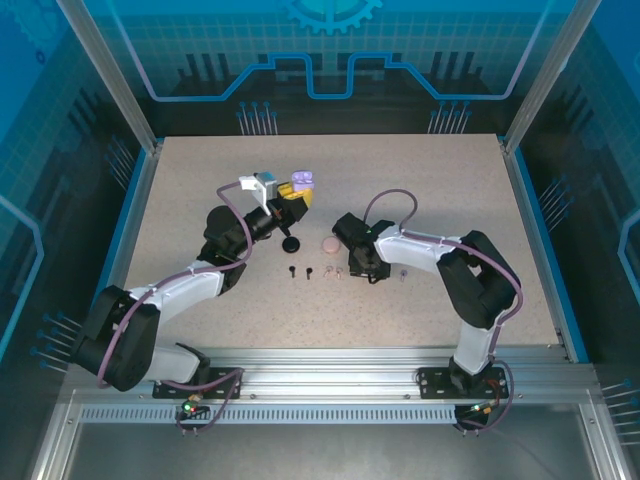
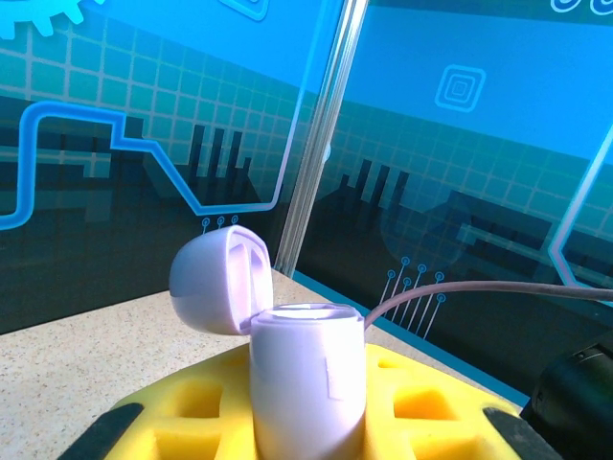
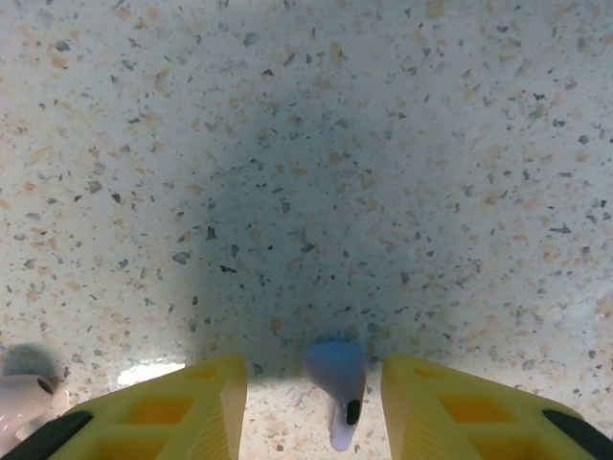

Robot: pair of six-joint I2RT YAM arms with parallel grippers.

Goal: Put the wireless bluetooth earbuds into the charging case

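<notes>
blue circuit-patterned panels and aluminium rails are seen around a speckled beige table. two arms are bolted at its near edge. the left arm is stretched toward the far middle of the table, and the right arm is bent inward toward the centre.

the left fingers are closed on a lilac case, which is held upright and clear of the table between the yellow pads. its lid is flipped open to one side. in the top view the lilac case is seen at the tip of the left arm. a black case and a pink case are set on the table between the two arms, near each other but apart.

the right fingers are spread open and held low over the table, with nothing gripped. a lilac earbud is lying on the table in the gap between them, and no contact with either finger can be made out. a pink earbud is seen at the lower left edge of the right wrist view, just outside one finger. two black earbuds are laid side by side on the table, just nearer the arm bases than the black case.
</notes>
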